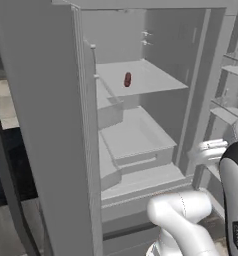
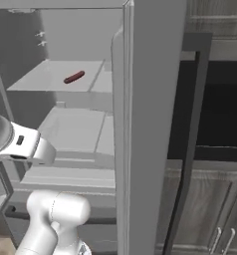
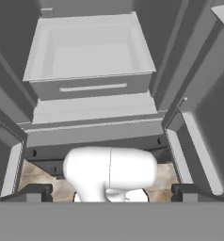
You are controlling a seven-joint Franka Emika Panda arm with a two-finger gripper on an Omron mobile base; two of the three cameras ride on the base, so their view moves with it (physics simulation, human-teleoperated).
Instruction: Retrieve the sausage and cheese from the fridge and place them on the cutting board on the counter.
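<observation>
The fridge (image 1: 41, 125) stands with its doors open. A small dark red-brown sausage (image 1: 127, 79) lies alone on the upper shelf, and the right base view also shows the sausage (image 2: 74, 77). My gripper (image 3: 111, 195) is open, its two dark fingertips (image 3: 34, 193) far apart, empty, and well below and in front of that shelf. It looks into the lower part of the fridge. The cheese and the cutting board are out of view. A dark strip of counter (image 2: 220, 153) runs above the cabinets to the right of the fridge.
An empty grey drawer (image 3: 88, 52) sits below the sausage's shelf, with a ledge under it. The open fridge door (image 2: 150, 124) stands edge-on between the arm and the dark grey cabinets (image 2: 210, 209). Door bins (image 1: 231, 100) line the right door.
</observation>
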